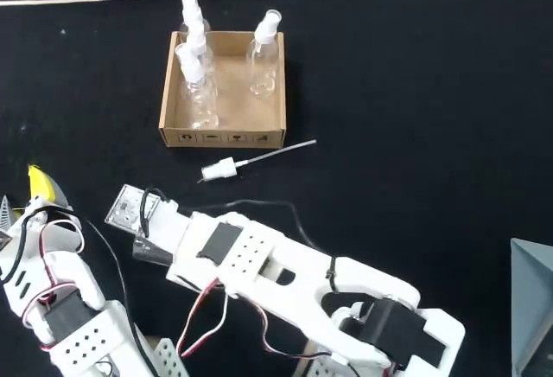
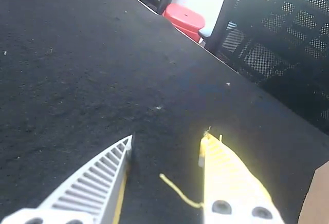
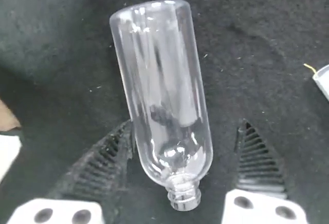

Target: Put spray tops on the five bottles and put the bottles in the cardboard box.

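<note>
A clear uncapped bottle (image 3: 159, 80) lies on the black cloth, neck toward the right wrist camera. My right gripper (image 3: 186, 126) is open, with one dark finger on each side of the bottle near its neck. In the high view that gripper (image 1: 134, 217) sits low at the front left, at the end of the long white arm. A loose spray top (image 1: 220, 169) with its long tube lies just in front of the cardboard box (image 1: 223, 137). Several capped bottles (image 1: 263, 57) stand in the box. My left gripper (image 2: 167, 139) is open over bare cloth at the far left (image 1: 22, 200).
A grey object (image 1: 531, 308) pokes in at the lower right edge. Beyond the table edge in the left wrist view are red stools (image 2: 185, 16) and a black mesh panel (image 2: 277, 44). Bare black cloth lies to the right of the box.
</note>
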`<action>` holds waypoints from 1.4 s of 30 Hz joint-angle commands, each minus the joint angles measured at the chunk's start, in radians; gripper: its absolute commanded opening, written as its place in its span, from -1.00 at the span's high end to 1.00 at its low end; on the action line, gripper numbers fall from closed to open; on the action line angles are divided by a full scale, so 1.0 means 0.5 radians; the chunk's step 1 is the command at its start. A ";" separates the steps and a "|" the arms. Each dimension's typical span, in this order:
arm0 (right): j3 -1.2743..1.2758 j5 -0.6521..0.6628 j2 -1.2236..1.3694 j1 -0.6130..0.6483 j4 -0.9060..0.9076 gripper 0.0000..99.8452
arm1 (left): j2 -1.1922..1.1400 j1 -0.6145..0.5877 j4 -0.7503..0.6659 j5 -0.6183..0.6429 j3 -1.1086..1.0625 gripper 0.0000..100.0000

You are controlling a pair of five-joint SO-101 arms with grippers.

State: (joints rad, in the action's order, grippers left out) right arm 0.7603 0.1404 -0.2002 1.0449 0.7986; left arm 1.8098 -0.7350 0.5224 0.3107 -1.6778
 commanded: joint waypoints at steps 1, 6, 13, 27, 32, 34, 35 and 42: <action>-0.137 0.025 0.029 -0.064 -0.052 0.48 | 0.028 -0.002 0.000 -0.009 -0.044 0.60; -0.201 0.025 0.133 -0.068 -0.037 0.48 | 0.028 -0.002 0.000 -0.012 -0.044 0.60; -0.241 0.120 0.229 -0.071 -0.034 0.48 | 0.028 -0.002 0.003 -0.012 -0.044 0.60; -0.293 0.135 0.226 -0.218 0.015 0.76 | 0.028 0.002 0.003 -0.012 -0.044 0.60; -0.419 0.138 0.226 -0.215 0.233 0.76 | 0.028 0.002 0.003 -0.012 -0.044 0.61; -0.471 0.138 0.226 -0.215 0.328 0.76 | 0.028 0.002 0.003 -0.012 -0.044 0.61; -0.489 0.138 0.226 -0.215 0.368 0.76 | 0.028 0.002 0.003 -0.012 -0.044 0.61; -0.523 0.138 0.226 -0.212 0.473 0.76 | 0.028 0.005 0.003 -0.012 -0.044 0.61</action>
State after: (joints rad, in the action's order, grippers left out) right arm 0.5731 0.2002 -0.0836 0.9605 1.0119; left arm 1.8098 -0.7350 0.5224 0.3092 -1.6778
